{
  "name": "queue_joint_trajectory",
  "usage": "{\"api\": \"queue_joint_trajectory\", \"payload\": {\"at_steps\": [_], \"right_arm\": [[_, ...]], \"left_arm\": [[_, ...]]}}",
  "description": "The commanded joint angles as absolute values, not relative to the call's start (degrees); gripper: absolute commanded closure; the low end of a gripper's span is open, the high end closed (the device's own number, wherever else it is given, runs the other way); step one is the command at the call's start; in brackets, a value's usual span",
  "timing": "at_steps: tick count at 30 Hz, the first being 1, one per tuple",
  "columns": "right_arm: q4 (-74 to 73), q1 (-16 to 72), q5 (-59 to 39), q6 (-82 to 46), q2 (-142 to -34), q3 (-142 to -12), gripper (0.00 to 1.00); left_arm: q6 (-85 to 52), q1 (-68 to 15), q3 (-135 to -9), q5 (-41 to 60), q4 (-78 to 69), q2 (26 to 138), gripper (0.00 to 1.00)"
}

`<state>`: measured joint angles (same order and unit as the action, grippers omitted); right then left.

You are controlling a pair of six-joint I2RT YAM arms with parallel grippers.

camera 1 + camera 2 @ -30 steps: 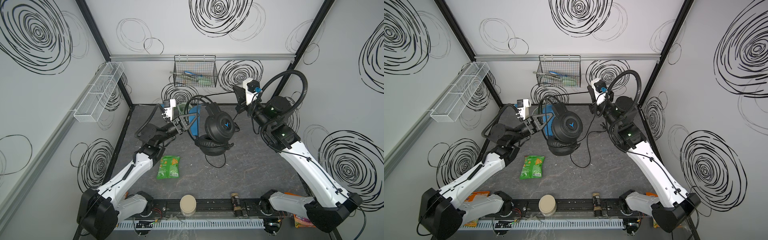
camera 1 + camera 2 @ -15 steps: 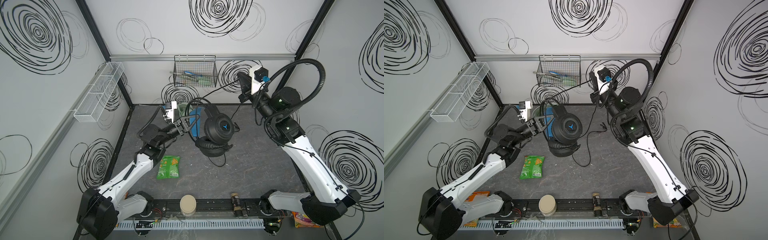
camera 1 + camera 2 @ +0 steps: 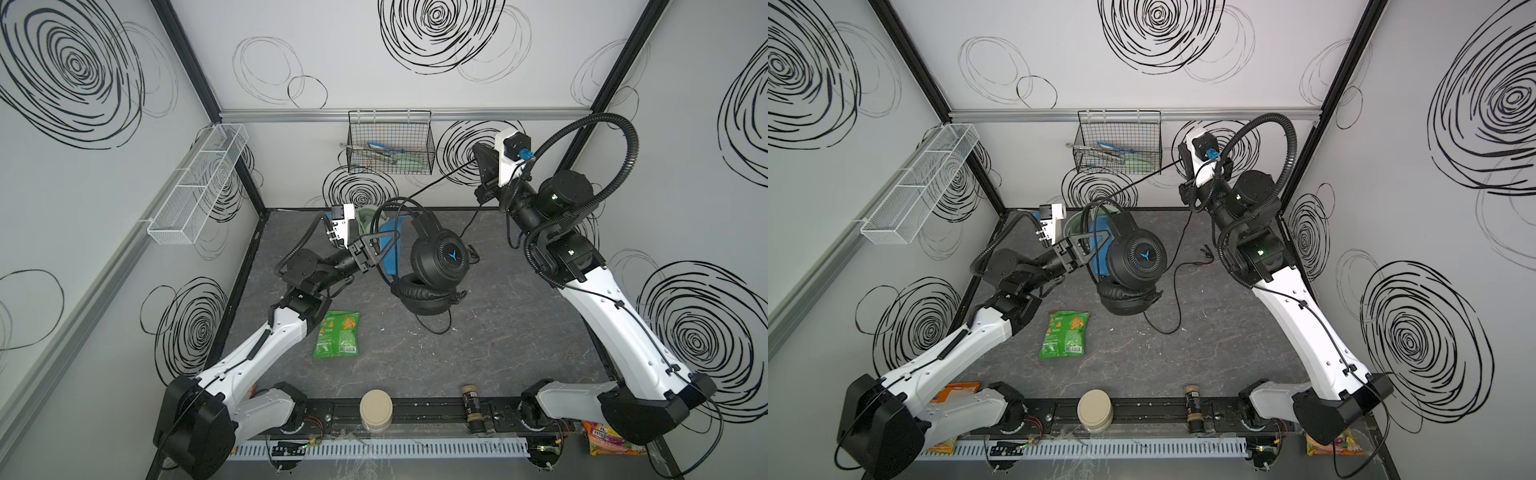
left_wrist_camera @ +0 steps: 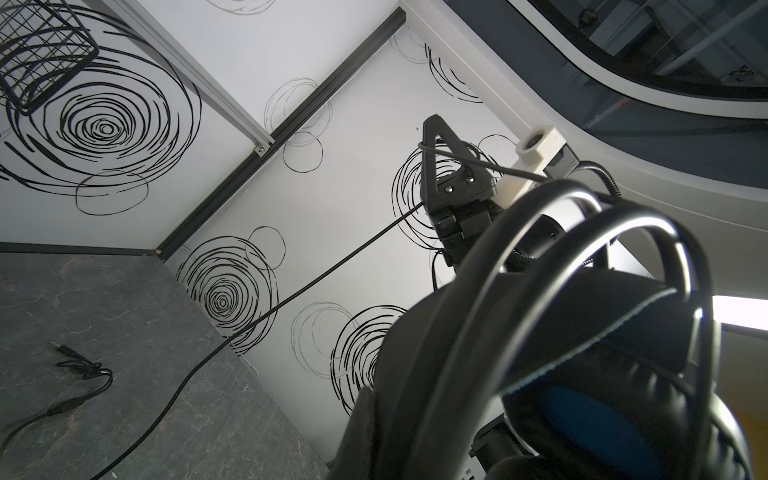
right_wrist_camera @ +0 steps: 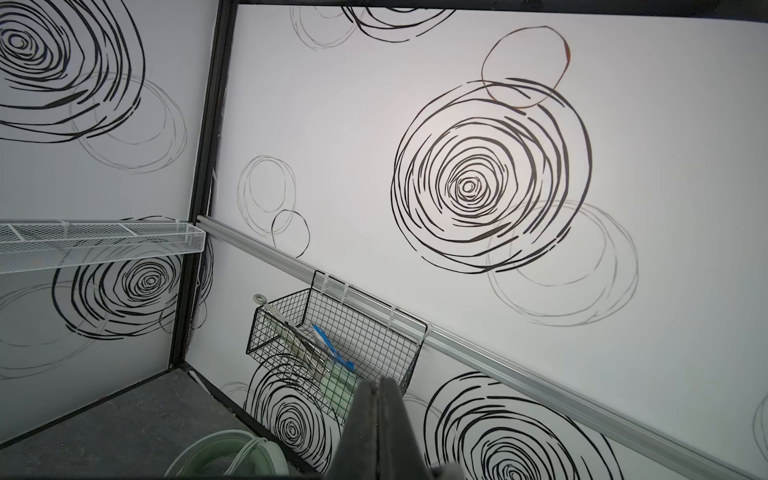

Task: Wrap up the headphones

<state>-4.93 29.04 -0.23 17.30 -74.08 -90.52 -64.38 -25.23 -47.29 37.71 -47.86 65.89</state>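
Observation:
The black headphones (image 3: 440, 257) (image 3: 1136, 257) hang above the table, blue logo on the upper earcup, second earcup below it. My left gripper (image 3: 388, 241) (image 3: 1100, 239) (image 4: 374, 419) is shut on their blue-lined headband. My right gripper (image 3: 478, 160) (image 3: 1182, 162) (image 5: 378, 415) is raised near the back wall, shut on the black cable (image 3: 440, 180) (image 4: 291, 299), which runs taut to the headband. The cable's plug end (image 3: 471, 251) lies on the table. The mint-green headphones (image 3: 365, 218) (image 5: 224, 453) sit at the back, behind my left gripper.
A green snack bag (image 3: 337, 334) lies front left of the black headset. A black wire basket (image 3: 390, 147) hangs on the back wall and a white mesh shelf (image 3: 199, 187) on the left wall. A beige lid (image 3: 376, 409) and small bottle (image 3: 469, 401) rest at the front rail.
My right gripper has risen and moved back toward the wall, drawing the black cable taut. The black headphones have stayed in my left gripper.

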Motion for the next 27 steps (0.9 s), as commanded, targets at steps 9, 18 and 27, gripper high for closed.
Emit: {"api": "queue_joint_trajectory", "payload": {"at_steps": [9, 18, 27], "right_arm": [[-10.00, 28.08, -8.87, 11.40, -72.69, -83.80, 1.00], [-16.99, 29.06, -20.44, 3.39, -71.71, -77.75, 0.98], [-18.43, 31.46, -24.38, 1.56, -72.79, -76.49, 0.96]], "left_arm": [[-72.59, -25.54, -58.86, 37.73, -62.07, 66.42, 1.00], [-76.67, -26.57, -61.78, 33.84, -66.66, 69.63, 1.00], [-72.56, -27.59, -66.03, 32.26, -59.71, 70.46, 1.00]]}}
